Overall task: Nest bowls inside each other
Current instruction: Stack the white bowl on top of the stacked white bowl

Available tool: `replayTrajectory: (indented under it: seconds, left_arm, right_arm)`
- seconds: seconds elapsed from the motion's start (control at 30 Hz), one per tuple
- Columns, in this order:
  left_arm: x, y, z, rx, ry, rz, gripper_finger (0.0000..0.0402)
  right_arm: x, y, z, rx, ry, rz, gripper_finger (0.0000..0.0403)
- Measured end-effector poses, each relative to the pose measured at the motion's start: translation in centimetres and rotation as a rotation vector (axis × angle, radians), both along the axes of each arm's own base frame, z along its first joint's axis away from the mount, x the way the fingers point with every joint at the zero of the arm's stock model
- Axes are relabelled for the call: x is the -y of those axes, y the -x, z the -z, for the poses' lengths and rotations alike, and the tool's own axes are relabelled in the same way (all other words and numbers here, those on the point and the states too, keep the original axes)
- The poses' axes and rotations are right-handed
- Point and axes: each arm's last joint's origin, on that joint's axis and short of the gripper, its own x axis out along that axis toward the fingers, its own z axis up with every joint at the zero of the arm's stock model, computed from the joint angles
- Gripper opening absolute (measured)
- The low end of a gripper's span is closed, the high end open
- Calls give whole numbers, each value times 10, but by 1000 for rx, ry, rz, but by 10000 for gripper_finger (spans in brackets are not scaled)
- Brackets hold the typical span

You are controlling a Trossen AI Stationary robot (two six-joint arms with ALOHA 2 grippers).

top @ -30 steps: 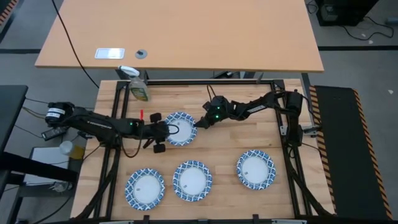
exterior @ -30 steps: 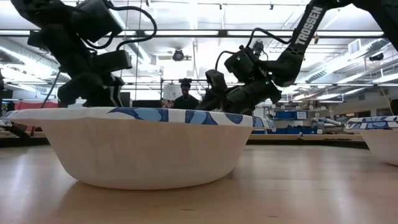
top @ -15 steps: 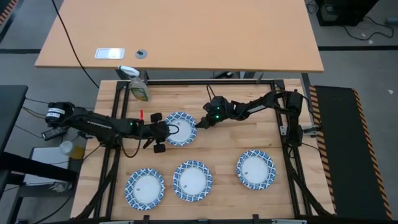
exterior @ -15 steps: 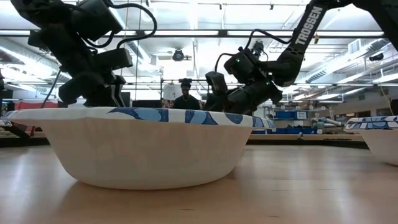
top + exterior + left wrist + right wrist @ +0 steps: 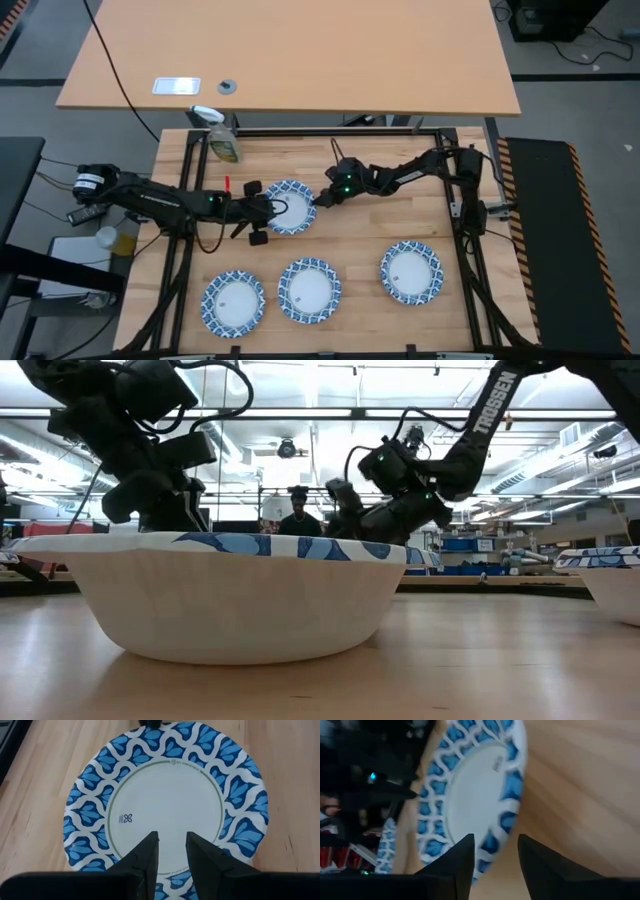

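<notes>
both grippers (image 5: 272,208) (image 5: 316,200) at one bowl (image 5: 291,207) — opposite rims

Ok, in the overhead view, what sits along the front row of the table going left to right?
Left bowl → middle bowl → right bowl, the last set a little farther back than the other two.

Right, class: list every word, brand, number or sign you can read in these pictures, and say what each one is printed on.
"TROSSEN": white letters running along the right arm, in the low view.
Small green print on the ring around the centre of the bowl: too small to read.
Small dark clover-like mark inside that bowl: a sign, no letters.
Label on the spray bottle: too small to read.
White card on the far desk: nothing readable.
</notes>
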Motion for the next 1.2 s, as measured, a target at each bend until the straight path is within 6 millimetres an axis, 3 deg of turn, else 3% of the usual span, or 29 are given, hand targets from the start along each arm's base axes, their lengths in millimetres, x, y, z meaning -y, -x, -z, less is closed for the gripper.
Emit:
replayTrajectory:
  seconds: [0.3,0.57,0.93,1.03,1.2]
  left_arm:
    - [1,0,0,4,2,2,104]
    - [1,0,0,2,3,4,104]
    - [2,0,-1,7,2,8,104]
    - [6,1,-9,36,-3,33,104]
    - [16,0,-47,159,-16,99,104]
  right_arm:
    - [0,-29,6,57,-20,-95,158]
    - [8,-30,5,59,0,-95,152]
    - [10,-28,6,67,25,-151,86]
    - [9,-27,2,80,34,-185,74]
    - [12,-23,-10,87,66,-202,60]
